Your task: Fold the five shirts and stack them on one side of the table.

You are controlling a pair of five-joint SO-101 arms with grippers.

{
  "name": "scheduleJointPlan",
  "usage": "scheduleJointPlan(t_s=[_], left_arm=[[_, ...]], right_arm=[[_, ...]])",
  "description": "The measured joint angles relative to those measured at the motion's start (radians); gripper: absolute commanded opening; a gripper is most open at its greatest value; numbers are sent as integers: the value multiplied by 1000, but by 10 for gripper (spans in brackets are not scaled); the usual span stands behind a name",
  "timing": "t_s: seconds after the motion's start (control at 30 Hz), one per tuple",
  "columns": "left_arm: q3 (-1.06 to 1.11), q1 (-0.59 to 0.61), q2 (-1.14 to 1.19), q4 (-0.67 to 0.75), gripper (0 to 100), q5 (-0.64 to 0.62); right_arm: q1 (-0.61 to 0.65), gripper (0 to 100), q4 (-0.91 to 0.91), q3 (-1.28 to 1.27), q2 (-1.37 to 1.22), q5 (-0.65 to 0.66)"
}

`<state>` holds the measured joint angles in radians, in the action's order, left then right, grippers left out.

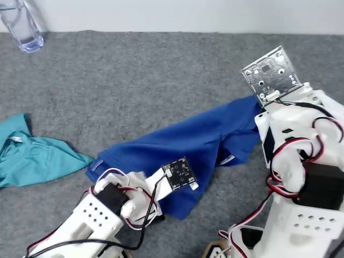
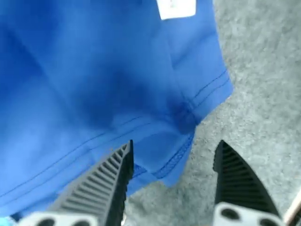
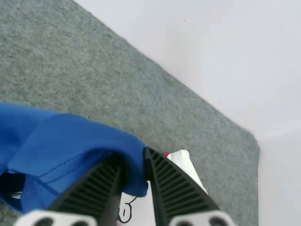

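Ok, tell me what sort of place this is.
Probably a robotics lab or hobby test bench: a grey felt mat against a plain white wall, a small white left arm and right arm with bare wiring, and a blue shirt and teal shirt as work pieces.

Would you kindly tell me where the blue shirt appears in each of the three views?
High view: the blue shirt stretches across the middle, between the two arms.
Left wrist view: its hemmed corner lies beneath the open left hand.
Right wrist view: a fold of it is pinched in the right hand.
Shared landmark: the grey table cover.
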<state>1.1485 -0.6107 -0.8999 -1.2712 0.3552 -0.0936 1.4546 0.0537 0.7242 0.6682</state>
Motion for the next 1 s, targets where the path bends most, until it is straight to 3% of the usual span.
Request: scheduleJointPlan(t_s=[0.4,0.57,0.67,0.83,1.0], left_arm=[[95,0,97,265,266,-170],[137,-2,120,327,141,-173],[137,-3,115,328,10,-173],[140,-3,54,301,12,-173],[91,-3,-95,124,12,-146]], right_arm=[[0,9,0,0,0,0],[0,9,0,0,0,0],[0,9,0,0,0,0],[0,9,0,0,0,0],[0,9,0,0,0,0]])
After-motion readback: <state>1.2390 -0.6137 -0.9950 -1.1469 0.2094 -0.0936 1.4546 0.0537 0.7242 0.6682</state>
